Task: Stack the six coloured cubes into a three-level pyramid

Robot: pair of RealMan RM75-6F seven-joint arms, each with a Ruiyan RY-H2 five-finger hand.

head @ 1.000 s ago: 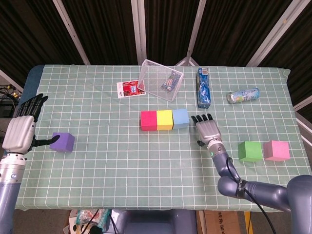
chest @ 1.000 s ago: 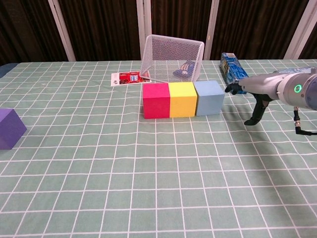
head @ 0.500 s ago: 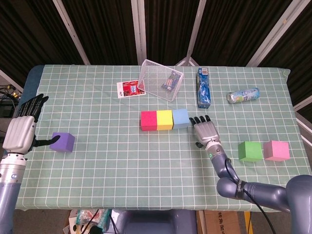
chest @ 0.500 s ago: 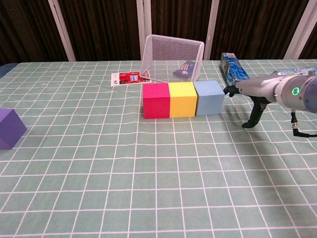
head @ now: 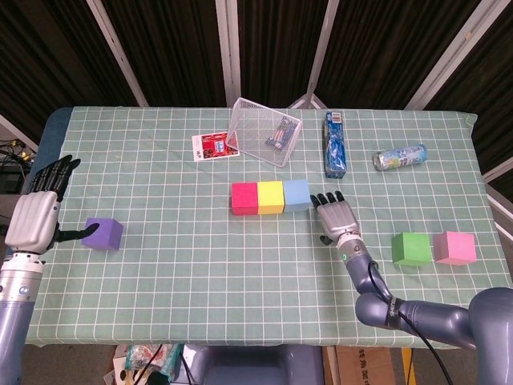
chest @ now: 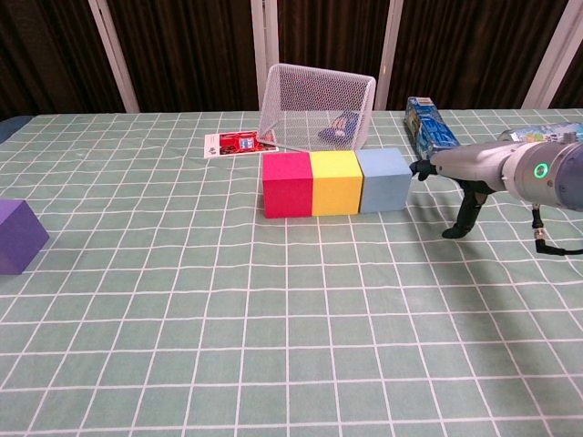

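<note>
Near left: left hand [head: 34, 218] spread flat, thumb tip beside purple cube [head: 103, 233], holding nothing. Near right: green cube [head: 410, 249], pink cube [head: 454, 248] unstacked. Centre: right hand [head: 337, 215] spread, edged closer over last second, fingertips apparently touching blue cube [chest: 383, 179]; red cube [chest: 287, 185], yellow cube [chest: 335, 183] abut it. Base row complete. Far: wire basket [chest: 317, 106].

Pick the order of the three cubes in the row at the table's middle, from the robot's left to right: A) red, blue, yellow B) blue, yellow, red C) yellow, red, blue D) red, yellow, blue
D: the red cube sits leftmost, the yellow cube in the middle, the blue cube next to the right hand.
</note>
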